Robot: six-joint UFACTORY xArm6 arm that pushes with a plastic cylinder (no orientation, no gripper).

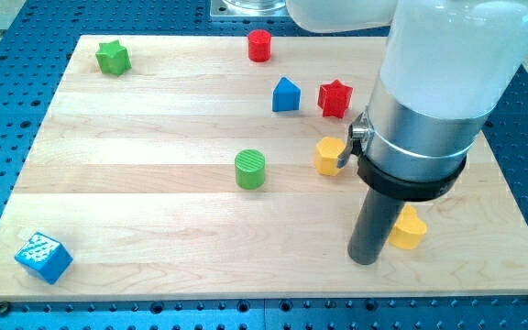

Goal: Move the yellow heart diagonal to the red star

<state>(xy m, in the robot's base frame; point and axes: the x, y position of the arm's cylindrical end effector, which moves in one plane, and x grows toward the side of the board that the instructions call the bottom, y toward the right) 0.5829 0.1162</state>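
My tip (365, 259) rests on the tabletop (154, 211) at about five o'clock from the board's centre, touching or just beside the left edge of a yellow block (411, 229) that sits at its three o'clock. That block is partly covered by the rod, but its rounded outline suggests it is the yellow heart. A second yellow block (329, 156) lies near the red star (335, 98), at the star's six o'clock, and its straight sides show a hexagon, not a heart (the arm's collar clips its right edge).

There is no gripper on this arm, only the rod, so nothing is spread, pressed together or pinching.

The main risk, as I judge it, is pushing the wrong yellow piece, since both look alike in colour, though not in shape. A push off-centre could also spin the block away from the tip, and the bulky arm could sweep the upper yellow block into the red star or the blue block (286, 95) beside it.

The green cylinder (250, 170), red cylinder (260, 45), green star (113, 58) and blue cube (43, 258) stand well apart.
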